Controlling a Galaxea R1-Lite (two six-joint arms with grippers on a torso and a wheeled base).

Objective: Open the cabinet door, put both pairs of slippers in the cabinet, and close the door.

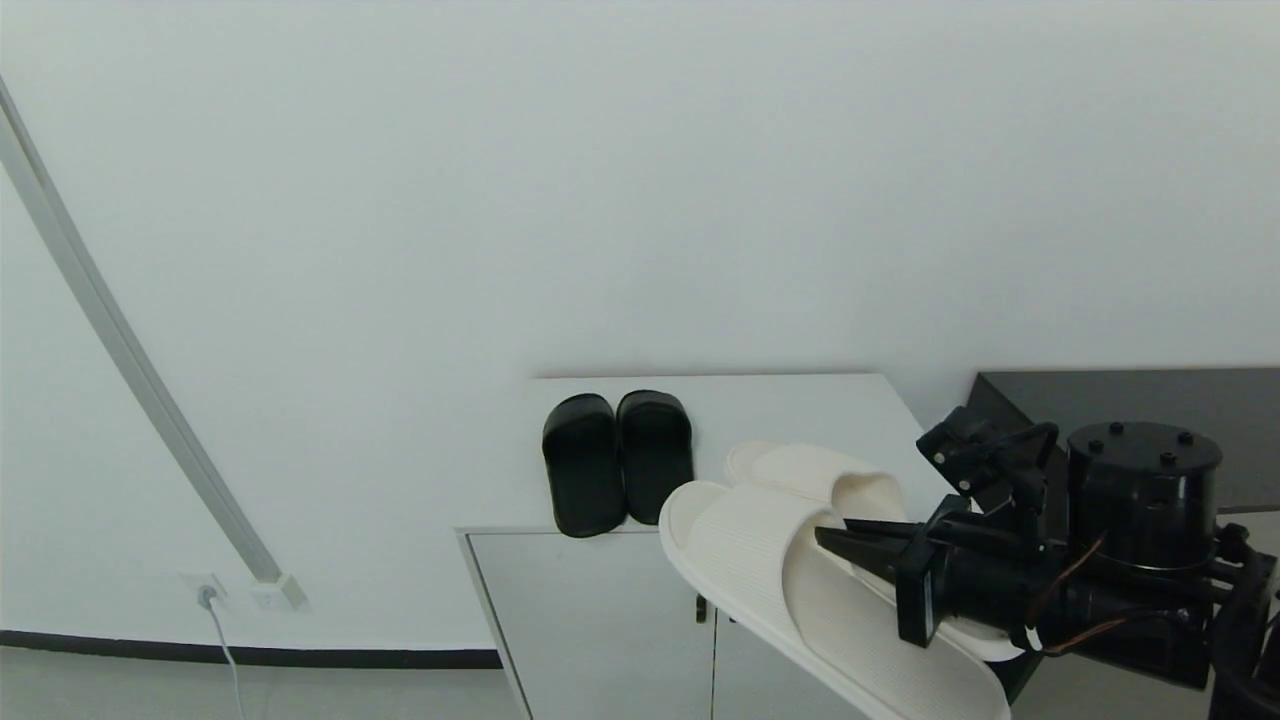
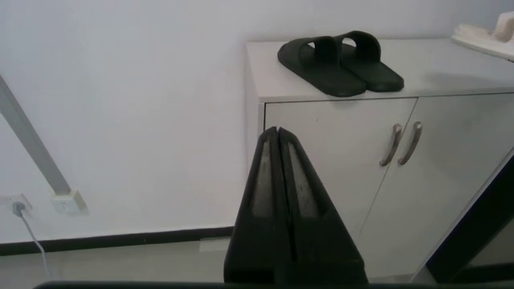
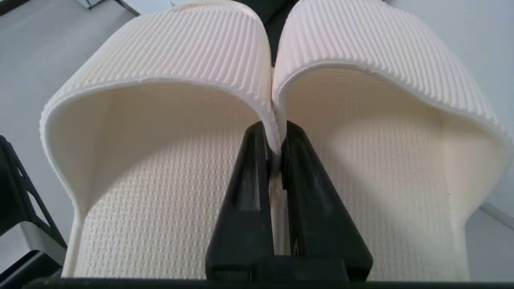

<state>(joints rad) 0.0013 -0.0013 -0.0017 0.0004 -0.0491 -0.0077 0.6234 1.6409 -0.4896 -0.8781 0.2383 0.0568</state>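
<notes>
A pair of white slippers [image 1: 790, 540] hangs in the air at the cabinet's front right corner, tilted, with my right gripper [image 1: 835, 540] shut on the two inner strap edges. The right wrist view has the same white slippers [image 3: 161, 160] side by side around my right gripper [image 3: 277, 136]. A pair of black slippers [image 1: 615, 460] lies on the white cabinet top [image 1: 800, 400]. The black slippers [image 2: 341, 63] show again on the cabinet [image 2: 337, 144], whose two doors are closed, handles [image 2: 401, 143] together. My left gripper [image 2: 277, 136] is shut on nothing, low and left of the cabinet.
A white wall stands behind the cabinet. A grey cable duct [image 1: 120, 340] slants down to a wall socket [image 1: 205, 590] with a plugged cord at the left. A dark table [image 1: 1150, 400] stands right of the cabinet.
</notes>
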